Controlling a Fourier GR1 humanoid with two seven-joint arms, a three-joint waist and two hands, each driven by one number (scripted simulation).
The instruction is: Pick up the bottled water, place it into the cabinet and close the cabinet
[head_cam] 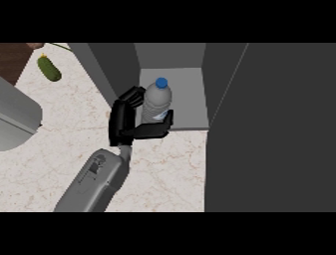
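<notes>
— Where's the bottled water right now?

— Upright and held above the cabinet floor, at the cabinet's opening, blue cap up.

— And the hand?

— The left hand is grasping it: fingers curl round the bottle's left side, thumb across its base in front.

— Anything else on the counter?

— A cucumber near the far left corner, well apart.
</notes>
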